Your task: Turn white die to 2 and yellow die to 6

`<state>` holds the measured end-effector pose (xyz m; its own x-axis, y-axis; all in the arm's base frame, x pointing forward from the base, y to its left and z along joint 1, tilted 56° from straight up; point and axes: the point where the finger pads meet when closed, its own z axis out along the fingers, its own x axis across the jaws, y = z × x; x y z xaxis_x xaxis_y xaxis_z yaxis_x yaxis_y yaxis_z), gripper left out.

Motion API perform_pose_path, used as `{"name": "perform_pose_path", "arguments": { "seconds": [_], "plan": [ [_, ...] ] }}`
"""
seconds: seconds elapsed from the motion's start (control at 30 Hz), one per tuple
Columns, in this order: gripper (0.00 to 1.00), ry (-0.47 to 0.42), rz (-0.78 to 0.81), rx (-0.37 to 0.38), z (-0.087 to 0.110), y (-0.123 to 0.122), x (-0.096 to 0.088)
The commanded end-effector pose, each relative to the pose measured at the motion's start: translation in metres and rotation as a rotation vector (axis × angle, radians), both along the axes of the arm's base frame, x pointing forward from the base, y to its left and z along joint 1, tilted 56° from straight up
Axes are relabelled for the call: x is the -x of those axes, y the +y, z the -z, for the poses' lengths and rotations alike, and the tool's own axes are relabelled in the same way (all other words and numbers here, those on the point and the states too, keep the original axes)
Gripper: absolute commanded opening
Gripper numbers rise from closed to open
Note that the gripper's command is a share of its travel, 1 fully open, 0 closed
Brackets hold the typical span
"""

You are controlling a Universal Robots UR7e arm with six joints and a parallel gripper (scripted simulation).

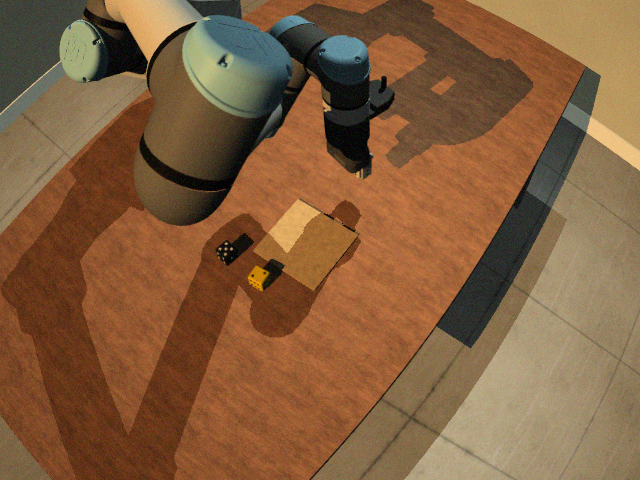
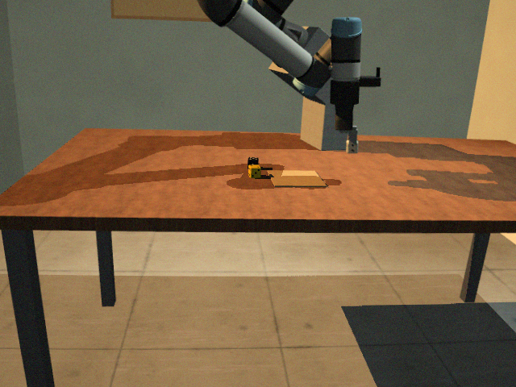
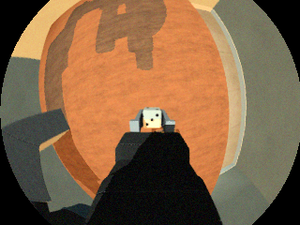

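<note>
My gripper (image 1: 363, 173) (image 2: 351, 146) (image 3: 152, 114) is shut on the white die (image 3: 152, 116) and holds it in the air, beyond the mat's far side in the top view. The face toward the wrist camera shows three pips in a diagonal. The yellow die (image 1: 258, 277) (image 2: 254, 171) rests on the table just off the mat's edge, with two pips on top. The black die (image 1: 225, 252) (image 2: 252, 160) rests on the table near it, with what looks like five on top. The tan mat (image 1: 325, 253) (image 2: 297, 180) lies on the table with no die on it.
The wooden table (image 1: 330, 361) (image 2: 166, 204) extends around the mat and dice. The arm's forearm and elbow hang over the table's left part in the top view. Arm shadows cross the mat and both resting dice. The robot's pedestal (image 2: 313, 125) stands behind in the exterior view.
</note>
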<state>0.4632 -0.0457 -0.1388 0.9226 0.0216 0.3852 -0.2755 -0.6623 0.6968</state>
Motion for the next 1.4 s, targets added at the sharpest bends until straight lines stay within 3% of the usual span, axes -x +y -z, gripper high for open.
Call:
{"name": "perform_pose_path", "arguments": {
  "seconds": [0.0,0.2,0.5,0.57,1.0,1.37],
  "plan": [
    [0.57,-0.002,-0.018,-0.041,-0.0008,0.0003,-0.0002],
    [0.57,-0.003,-0.075,-0.176,-0.0010,0.0002,-0.0003],
    [0.57,-0.004,-0.184,-0.437,-0.0012,-0.0003,-0.0001],
    [0.57,-0.004,-0.184,-0.437,-0.0012,-0.0003,-0.0001],
    [0.57,-0.003,-0.337,-0.807,-0.0010,-0.0011,0.0002],
    [0.57,-0.002,-0.387,-0.927,-0.0008,-0.0012,0.0003]
  ]
}}
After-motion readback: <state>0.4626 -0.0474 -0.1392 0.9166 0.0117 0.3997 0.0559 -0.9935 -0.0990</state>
